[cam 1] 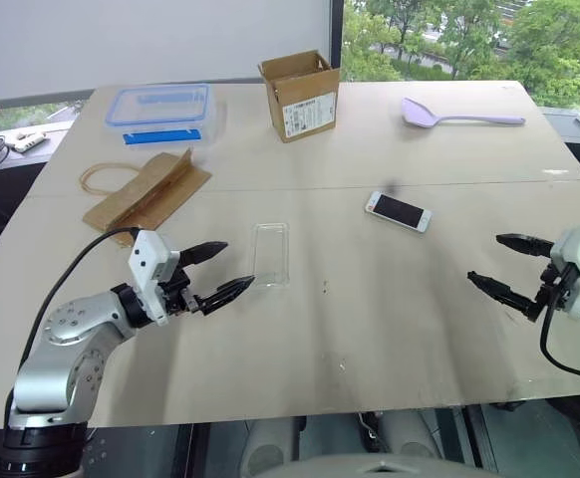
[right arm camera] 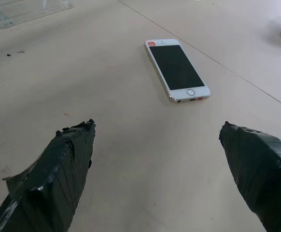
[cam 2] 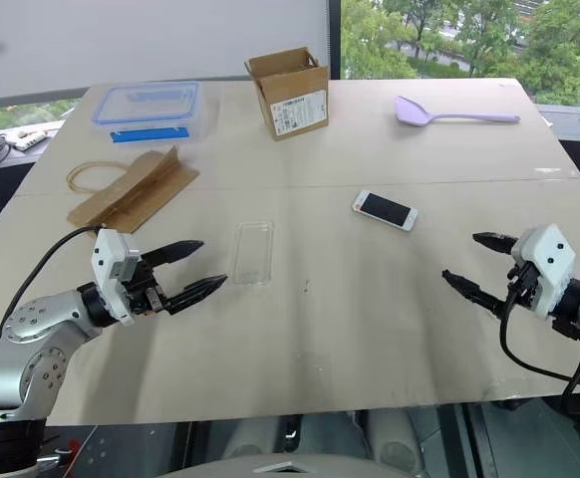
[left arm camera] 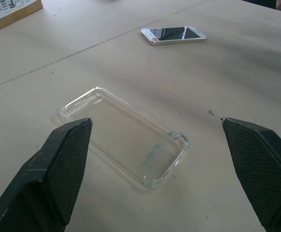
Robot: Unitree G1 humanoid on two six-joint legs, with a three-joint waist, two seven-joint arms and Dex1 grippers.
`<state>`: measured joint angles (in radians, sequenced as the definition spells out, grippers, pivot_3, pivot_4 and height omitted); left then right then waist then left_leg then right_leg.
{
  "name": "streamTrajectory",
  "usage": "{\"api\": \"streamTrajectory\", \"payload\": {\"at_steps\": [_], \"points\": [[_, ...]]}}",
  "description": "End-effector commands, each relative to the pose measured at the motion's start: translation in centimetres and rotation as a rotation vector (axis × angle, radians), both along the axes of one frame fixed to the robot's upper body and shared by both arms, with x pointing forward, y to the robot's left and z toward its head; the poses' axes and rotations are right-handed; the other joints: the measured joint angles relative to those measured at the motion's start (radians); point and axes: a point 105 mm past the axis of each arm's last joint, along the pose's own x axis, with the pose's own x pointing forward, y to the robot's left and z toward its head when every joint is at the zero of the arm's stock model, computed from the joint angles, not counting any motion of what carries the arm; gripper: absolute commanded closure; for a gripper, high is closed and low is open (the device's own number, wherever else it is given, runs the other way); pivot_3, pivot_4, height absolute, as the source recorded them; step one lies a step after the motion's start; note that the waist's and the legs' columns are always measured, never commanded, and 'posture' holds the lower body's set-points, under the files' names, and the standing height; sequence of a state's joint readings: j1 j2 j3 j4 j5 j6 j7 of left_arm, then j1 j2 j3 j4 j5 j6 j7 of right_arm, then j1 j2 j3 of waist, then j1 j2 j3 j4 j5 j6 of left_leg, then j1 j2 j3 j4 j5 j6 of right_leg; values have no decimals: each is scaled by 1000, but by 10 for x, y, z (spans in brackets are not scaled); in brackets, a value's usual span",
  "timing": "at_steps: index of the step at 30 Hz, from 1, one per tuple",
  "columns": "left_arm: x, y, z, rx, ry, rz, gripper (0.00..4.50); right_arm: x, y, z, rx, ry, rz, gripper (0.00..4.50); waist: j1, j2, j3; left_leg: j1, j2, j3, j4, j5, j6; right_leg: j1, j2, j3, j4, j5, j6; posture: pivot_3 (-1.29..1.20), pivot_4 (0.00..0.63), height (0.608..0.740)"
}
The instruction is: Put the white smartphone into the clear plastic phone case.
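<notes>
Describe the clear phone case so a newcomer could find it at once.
On the beige table, look just ahead of the open left gripper, below the brown paper bag. The clear plastic phone case lies flat there: a see-through, phone-sized shell, far smaller than the blue-rimmed food box.

A clear food box with a blue-rimmed lid [cam 1: 160,112] is seen at the far left of the table [cam 1: 370,329], a flattened brown paper bag [cam 1: 145,191] just in front of it. Farther right, an open cardboard box [cam 1: 299,95] stands upright — and a lilac spatula [cam 1: 457,116] lies beyond.
</notes>
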<state>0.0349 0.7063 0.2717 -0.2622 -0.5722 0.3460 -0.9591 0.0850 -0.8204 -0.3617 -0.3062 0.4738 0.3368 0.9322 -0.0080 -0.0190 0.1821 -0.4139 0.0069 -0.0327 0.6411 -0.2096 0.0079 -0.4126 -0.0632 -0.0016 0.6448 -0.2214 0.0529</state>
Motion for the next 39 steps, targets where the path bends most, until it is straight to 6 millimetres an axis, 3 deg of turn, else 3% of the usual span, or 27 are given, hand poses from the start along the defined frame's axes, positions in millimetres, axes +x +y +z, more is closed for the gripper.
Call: {"api": "streamTrajectory", "payload": {"at_steps": [1,9,13,18,24,30,37,39], "points": [[9,5,14,40,-41,-51,82,-7,10,15,9,-57,38,0,0,0,0,0,0,0,0,0,0,0,0,0,0,0,0,0,150,740],[33,20,32,178,-66,-323,82,-23,45,24,87,-52,150,0,16,0,0,0,1,0,1,0,0,0,2,0,1,0,0,0,150,740],[34,21,25,307,-51,-498,82,-32,62,21,104,-29,202,0,17,0,-1,-1,1,0,1,0,0,0,3,0,0,1,-1,0,150,740],[44,17,16,445,-72,-592,82,-38,71,19,119,-12,230,0,20,0,0,-1,1,0,1,0,0,0,2,0,0,1,-2,0,150,740],[58,9,9,607,-92,-690,82,-58,87,22,171,49,354,0,22,-1,0,-2,1,-1,3,0,0,0,2,0,0,1,-1,0,150,740],[68,-1,4,671,-114,-756,82,-58,97,24,172,23,373,0,16,-1,0,-2,1,0,4,0,0,0,2,0,0,0,0,0,150,740],[71,-10,-17,789,-95,-854,82,-60,106,21,179,12,380,0,20,-1,0,-3,1,-1,5,0,0,0,2,0,1,2,2,0,150,740],[73,-18,-20,775,-96,-867,582,-60,106,20,179,8,374,0,21,-1,0,-4,1,-1,6,-1,1,0,2,-1,1,2,3,0,150,740]]}}
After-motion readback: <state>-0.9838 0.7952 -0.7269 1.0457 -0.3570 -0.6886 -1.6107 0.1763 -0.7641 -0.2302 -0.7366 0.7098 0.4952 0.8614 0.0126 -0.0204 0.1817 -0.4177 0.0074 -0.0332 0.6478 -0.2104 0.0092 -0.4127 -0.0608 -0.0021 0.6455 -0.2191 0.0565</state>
